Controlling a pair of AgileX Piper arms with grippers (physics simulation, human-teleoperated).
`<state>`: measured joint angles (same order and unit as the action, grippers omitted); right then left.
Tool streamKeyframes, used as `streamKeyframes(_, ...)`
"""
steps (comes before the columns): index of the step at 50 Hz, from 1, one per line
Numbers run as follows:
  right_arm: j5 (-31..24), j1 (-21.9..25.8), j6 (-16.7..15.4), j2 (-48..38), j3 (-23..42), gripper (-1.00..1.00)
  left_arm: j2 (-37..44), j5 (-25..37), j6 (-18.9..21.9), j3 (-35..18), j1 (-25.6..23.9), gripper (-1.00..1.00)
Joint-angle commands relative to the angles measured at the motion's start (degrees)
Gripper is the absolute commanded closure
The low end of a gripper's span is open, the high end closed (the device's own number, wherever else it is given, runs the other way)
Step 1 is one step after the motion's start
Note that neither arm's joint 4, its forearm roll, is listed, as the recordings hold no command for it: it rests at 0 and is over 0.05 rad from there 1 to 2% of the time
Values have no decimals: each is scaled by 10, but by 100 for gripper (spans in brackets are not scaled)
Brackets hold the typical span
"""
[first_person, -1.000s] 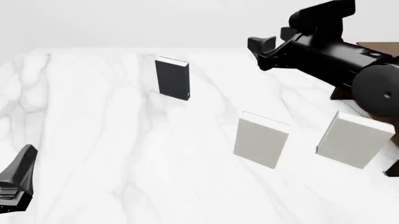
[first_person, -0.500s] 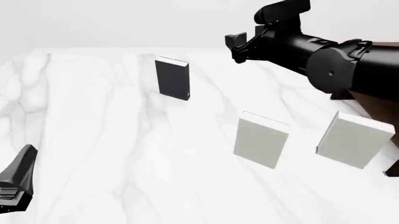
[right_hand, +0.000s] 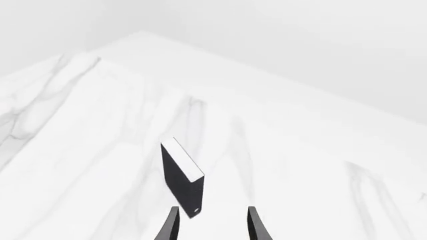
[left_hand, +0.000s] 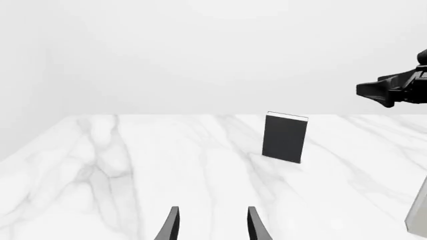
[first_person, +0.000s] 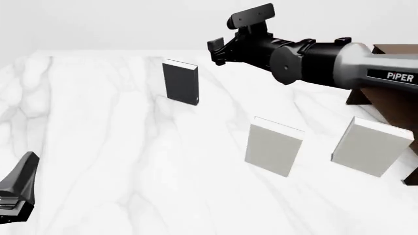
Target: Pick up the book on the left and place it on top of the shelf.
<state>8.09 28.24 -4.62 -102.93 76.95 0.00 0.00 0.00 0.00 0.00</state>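
The dark charcoal book (first_person: 181, 82) stands upright on the white marble table at the far left-middle; it also shows in the left wrist view (left_hand: 285, 137) and the right wrist view (right_hand: 181, 177). My right gripper (first_person: 219, 50) is open and empty, in the air just right of the book and above its top edge; its fingers (right_hand: 172, 225) frame the book's near end. My left gripper (first_person: 16, 188) rests low at the front left, far from the book, fingers (left_hand: 172, 225) open and empty. The dark brown shelf (first_person: 392, 93) is at the right edge, partly hidden by the right arm.
Two light grey-white books stand at the front right, one in the middle (first_person: 273, 148) and one nearer the shelf (first_person: 369, 146). The right arm (first_person: 326, 63) stretches across above them from the right.
The right arm has swung left across the table, carrying its open gripper from near the shelf to beside the dark book. The left gripper and all books have stayed still.
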Motion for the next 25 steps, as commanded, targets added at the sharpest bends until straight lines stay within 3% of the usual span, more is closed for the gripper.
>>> streamKeyframes(1, -8, 6, 5, -80, 78, -100, 0, 0, 0, 0, 0, -100)
streamKeyframes(25, 10, 10, 18, -120, 96, -100, 0, 0, 0, 0, 0, -100)
